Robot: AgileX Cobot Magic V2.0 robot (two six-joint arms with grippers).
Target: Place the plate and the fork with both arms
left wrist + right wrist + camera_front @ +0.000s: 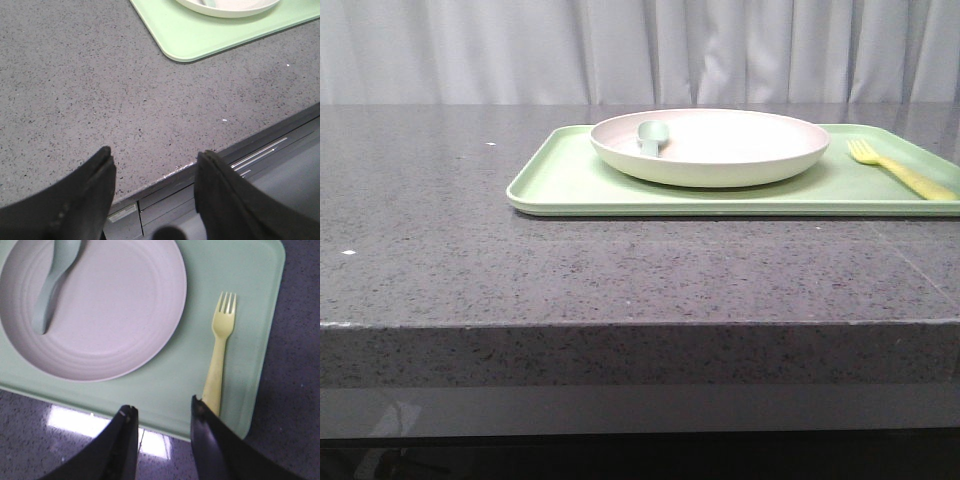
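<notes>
The off-white plate (710, 146) (95, 305) (227, 7) rests on the light-green tray (570, 185) (190, 390) (195, 37). Beside the plate, on the tray's right part, lies the pale yellow fork (905, 172) (219, 352). My right gripper (162, 407) is open over the tray's near edge, one finger (200, 407) overlapping the fork's handle end, nothing held. Back at the table's front edge, my left gripper (155, 155) is open and empty, well short of the tray. Neither arm shows in the front view.
A grey-green spoon (651, 135) (52, 277) lies in the plate on its left side. The grey speckled table (470, 260) has a front edge (170, 175) under the left gripper. A white curtain (640, 50) hangs behind.
</notes>
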